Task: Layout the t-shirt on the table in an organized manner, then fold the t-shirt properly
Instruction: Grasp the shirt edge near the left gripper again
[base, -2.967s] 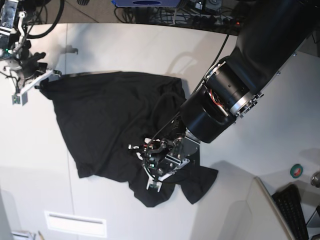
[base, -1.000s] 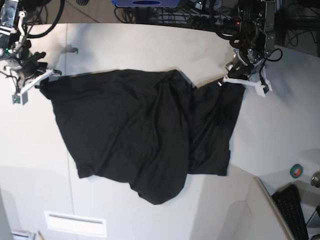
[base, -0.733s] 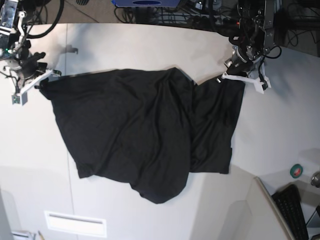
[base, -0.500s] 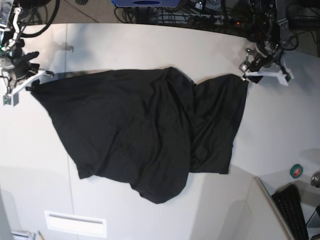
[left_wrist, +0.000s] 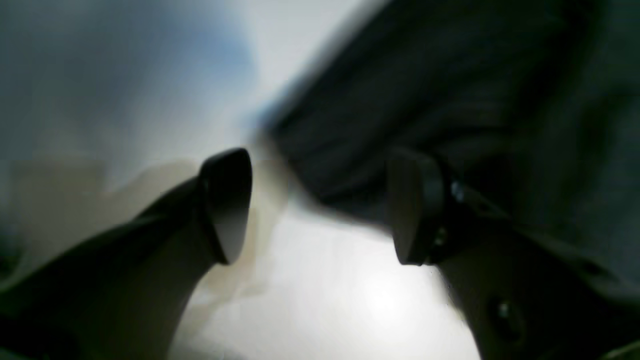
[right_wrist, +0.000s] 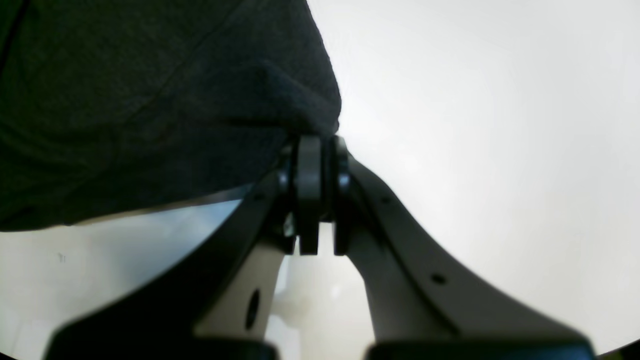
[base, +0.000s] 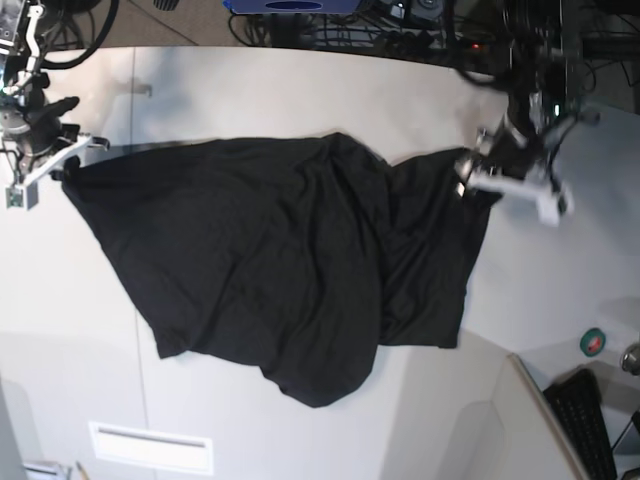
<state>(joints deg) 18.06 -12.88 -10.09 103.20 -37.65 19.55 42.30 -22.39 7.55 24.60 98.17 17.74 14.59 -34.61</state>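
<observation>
Black cloth fills part of what you see up close. R wrist view: your right gripper (right_wrist: 316, 200) has its pads pressed tight together w/ a bunched corner of the shirt (right_wrist: 150, 100) pinched between them at the tips; cloth spreads up and left from the pinch, pale table (right_wrist: 475, 125) bare to the right of it. L wrist view is blurred: your left gripper (left_wrist: 320, 205) stands w/ jaws apart, a wide gap between the two dark fingers (left_wrist: 227, 200), nothing between them. Shirt edge (left_wrist: 450, 100) lies just beyond the far finger and to the upper right, table (left_wrist: 325, 300) under the gap. Can't tell if that finger touches the cloth.

Base view, further out: shirt (base: 270, 270) lies spread over the table (base: 300, 90), plain black side up, no print showing. It's not flat: big folds and a thick ridge run top to bottom near the middle, a lobe of cloth sags toward the lower edge. Right gripper (base: 50, 160) sits at the shirt's far left corner, holding it. Left gripper (base: 510, 180) is at the shirt's upper right corner, over or just beside the edge, hard to say which. Well apart at lower right: a small green roll (base: 593, 342) and a keyboard (base: 585, 420) by the table's edge. Cables (base: 400, 25) run behind the table's far curved edge.
</observation>
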